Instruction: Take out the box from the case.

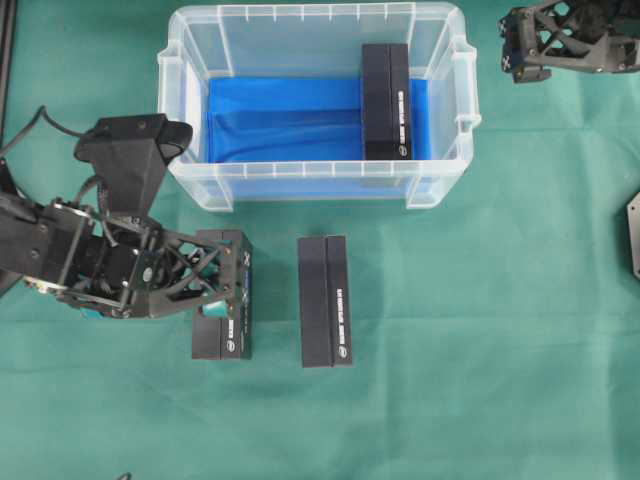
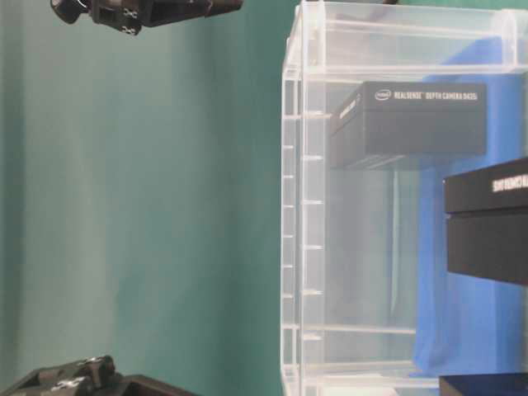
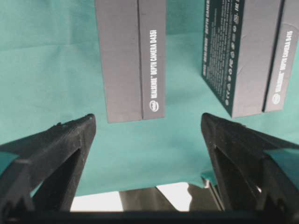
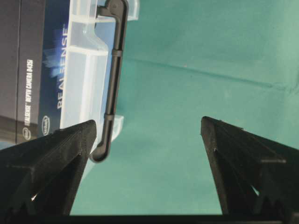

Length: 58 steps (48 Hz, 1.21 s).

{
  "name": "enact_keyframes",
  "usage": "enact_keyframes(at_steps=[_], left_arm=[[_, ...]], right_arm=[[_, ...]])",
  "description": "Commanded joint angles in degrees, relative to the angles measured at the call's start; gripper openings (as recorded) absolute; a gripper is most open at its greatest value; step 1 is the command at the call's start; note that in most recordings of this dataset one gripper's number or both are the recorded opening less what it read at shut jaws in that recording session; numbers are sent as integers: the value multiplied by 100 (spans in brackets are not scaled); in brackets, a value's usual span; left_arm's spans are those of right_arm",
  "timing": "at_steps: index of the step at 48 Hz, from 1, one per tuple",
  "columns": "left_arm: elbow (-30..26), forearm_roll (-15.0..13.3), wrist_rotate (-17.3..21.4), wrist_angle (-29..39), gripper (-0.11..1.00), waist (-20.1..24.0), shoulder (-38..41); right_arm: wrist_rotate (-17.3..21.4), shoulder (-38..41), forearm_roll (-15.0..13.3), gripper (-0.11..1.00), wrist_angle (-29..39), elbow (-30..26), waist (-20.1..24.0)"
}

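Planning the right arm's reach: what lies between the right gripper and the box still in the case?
Only the case's end wall, between the right gripper and the box, per the overhead view.

Translucent glossy plastic on the case (image 1: 190,180), blue cloth lining (image 1: 280,120) creased at its bottom. Matt black cardboard on the RealSense box (image 1: 385,100), white print. Green cloth, faintly wrinkled, over the counter (image 1: 480,330). Matt, grainy black fingers (image 3: 60,144) on left gripper (image 3: 147,123).

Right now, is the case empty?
No, one black box stands inside the case at its right end, on the blue lining.
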Motion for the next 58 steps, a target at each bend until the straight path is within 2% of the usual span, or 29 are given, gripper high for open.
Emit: enact_keyframes(at_steps=[1,20,28,39,50,58], left_arm=[[-123,26,9,18,94,-26,-141],[0,18,0,149,94,-255,-360],[510,18,-53,501,94,-431,-914],[1081,18,-158,563,94,-633,-1740],[1257,53,-141,721,94,-562,-2030],[1266,105,88,853,94,-237,-2083]], right_arm=[[0,-97,-9,92,-9,-149,18],[9,-97,-9,92,-9,-149,44],[9,-88,-9,92,-9,-149,44],[18,-88,-9,92,9,-149,44],[26,-97,-9,92,26,-141,44],[26,-97,-18,92,26,-141,44]])
